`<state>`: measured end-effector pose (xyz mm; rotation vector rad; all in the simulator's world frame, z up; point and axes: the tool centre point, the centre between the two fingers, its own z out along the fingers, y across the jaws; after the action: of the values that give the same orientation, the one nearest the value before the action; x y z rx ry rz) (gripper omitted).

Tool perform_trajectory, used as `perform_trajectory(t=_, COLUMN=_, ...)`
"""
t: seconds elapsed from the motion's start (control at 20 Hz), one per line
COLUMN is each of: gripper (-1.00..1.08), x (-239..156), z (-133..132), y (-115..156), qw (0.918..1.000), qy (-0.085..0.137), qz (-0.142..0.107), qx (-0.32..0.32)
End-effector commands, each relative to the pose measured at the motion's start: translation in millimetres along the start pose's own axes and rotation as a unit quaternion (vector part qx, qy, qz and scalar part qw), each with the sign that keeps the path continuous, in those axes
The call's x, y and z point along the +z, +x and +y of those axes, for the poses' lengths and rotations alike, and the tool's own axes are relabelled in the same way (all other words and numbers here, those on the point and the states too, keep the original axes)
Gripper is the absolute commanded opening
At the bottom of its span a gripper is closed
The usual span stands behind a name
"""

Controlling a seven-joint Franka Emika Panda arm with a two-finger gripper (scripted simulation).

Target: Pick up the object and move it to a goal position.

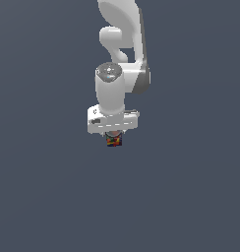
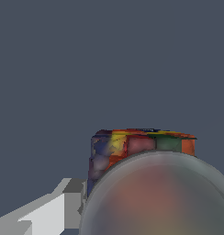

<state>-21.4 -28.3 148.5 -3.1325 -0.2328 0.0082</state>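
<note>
A white robot arm (image 1: 119,59) reaches down from the top of the exterior view over a plain, dark blue-grey surface (image 1: 43,197). At its end, the gripper (image 1: 113,136) points straight down, its wide white body just above a small can (image 1: 114,140) patched in red, yellow, green and blue. The can sits directly beneath the hand, between its fingers. In the wrist view, the can's grey round top fills the near corner, one pale finger (image 2: 49,213) close beside it. Whether the fingers are clenched on the can cannot be told.
</note>
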Motion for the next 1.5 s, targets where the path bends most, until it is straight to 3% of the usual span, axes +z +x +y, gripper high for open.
perform_trajectory(t=0.0, gripper=-1.00, x=-29.0, z=-3.9, y=0.5, qw=1.0000, qy=0.000, qz=0.002, qx=0.000)
perform_trajectory(t=0.8, gripper=-1.00, x=-205.1, z=-29.9, y=1.5, qw=1.0000, qy=-0.001, qz=0.002, qx=0.000)
perform_trajectory(t=1.45, gripper=-1.00, x=-264.6, z=-38.2, y=5.8, qw=1.0000, qy=0.000, qz=0.003, qx=-0.001)
